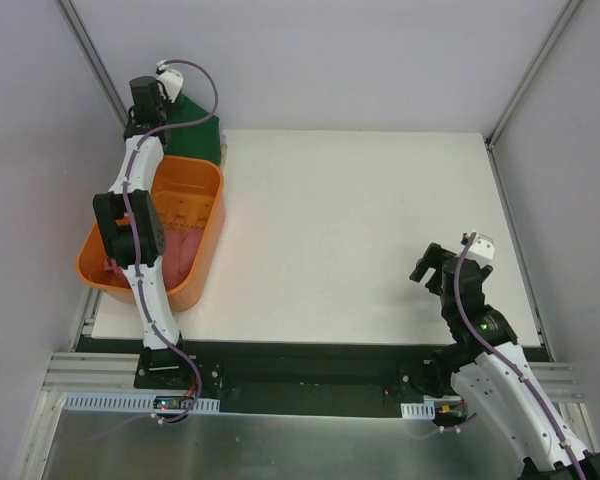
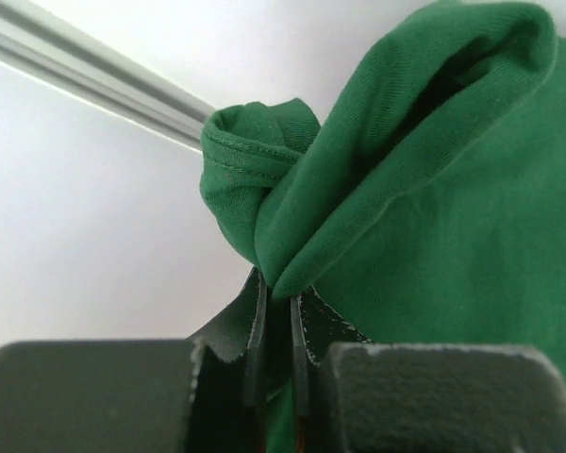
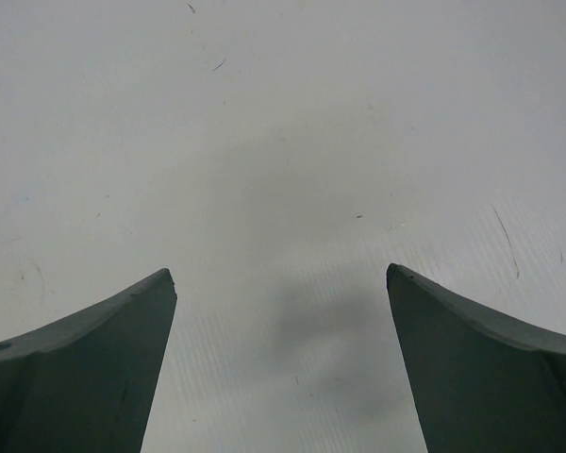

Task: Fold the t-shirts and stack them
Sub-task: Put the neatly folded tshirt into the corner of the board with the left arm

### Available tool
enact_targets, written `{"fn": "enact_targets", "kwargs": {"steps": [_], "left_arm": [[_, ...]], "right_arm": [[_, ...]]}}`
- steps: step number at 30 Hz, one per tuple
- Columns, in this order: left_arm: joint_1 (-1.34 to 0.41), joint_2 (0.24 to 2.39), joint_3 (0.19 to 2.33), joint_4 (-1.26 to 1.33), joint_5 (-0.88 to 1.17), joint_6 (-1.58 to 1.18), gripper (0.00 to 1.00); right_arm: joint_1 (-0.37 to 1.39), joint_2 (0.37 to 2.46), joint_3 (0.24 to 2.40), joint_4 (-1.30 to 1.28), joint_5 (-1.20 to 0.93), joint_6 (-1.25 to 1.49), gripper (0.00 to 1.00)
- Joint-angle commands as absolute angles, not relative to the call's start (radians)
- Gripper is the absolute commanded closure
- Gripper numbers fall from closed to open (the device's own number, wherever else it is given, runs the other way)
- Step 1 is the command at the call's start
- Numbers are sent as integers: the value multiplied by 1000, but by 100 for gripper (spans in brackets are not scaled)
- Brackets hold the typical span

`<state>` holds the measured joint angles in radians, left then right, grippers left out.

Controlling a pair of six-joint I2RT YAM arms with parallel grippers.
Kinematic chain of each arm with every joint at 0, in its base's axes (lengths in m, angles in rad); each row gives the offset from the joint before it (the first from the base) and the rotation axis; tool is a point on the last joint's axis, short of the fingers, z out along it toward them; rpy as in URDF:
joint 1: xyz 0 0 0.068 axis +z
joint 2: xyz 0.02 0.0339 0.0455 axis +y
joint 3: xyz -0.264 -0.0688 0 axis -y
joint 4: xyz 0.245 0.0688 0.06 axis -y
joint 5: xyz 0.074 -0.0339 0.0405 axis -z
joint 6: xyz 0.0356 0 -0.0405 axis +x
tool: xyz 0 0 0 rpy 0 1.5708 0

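My left gripper (image 1: pixel 170 98) is shut on a fold of the dark green t-shirt (image 1: pixel 195 135) and holds it up at the table's far left corner, beyond the basket. In the left wrist view the gripper (image 2: pixel 277 297) pinches a bunched edge of the green shirt (image 2: pixel 424 217), which fills the right side. The dusty pinkish-red t-shirt (image 1: pixel 185 250) lies in the orange basket (image 1: pixel 205 215), partly hidden by the left arm. The lavender shirt shows only as a thin edge beside the green one. My right gripper (image 1: pixel 432 268) is open and empty over the bare table at the right, also in its wrist view (image 3: pixel 281 278).
The orange basket stands on the table's left edge, hanging over it a little. The white table top (image 1: pixel 360 230) spreads between the arms. Grey walls and metal frame posts (image 1: pixel 95 60) close in the back and sides.
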<state>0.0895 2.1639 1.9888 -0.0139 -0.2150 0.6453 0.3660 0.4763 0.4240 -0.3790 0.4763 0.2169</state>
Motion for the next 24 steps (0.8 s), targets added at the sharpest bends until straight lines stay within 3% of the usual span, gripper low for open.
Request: {"fn": "enact_targets", "kwargs": {"steps": [1,10,12,13,14,15,16,24], "left_arm": [[170,2166,2052,109,-114,600,100],[259,2244,2124,94,106,479,99],[270,2266,2144,94,120,454,85],[271,2276,2152,94,118,443,60],[273,2283,2160,94,112,428,29],[275,2286,2167,94,97,407,10],[275,2284,2174,92,88,381,1],[253,2152,2132,49,103,250,1]], "right_arm": [[362,491,480,-432,503,236,4],[364,505,497,-483,505,302,4],[364,508,502,-480,506,304,4],[364,512,506,-480,505,304,4],[364,517,511,-479,503,304,4],[364,525,515,-477,500,304,4],[362,529,518,-479,497,302,4],[362,526,542,-462,460,267,4]]}}
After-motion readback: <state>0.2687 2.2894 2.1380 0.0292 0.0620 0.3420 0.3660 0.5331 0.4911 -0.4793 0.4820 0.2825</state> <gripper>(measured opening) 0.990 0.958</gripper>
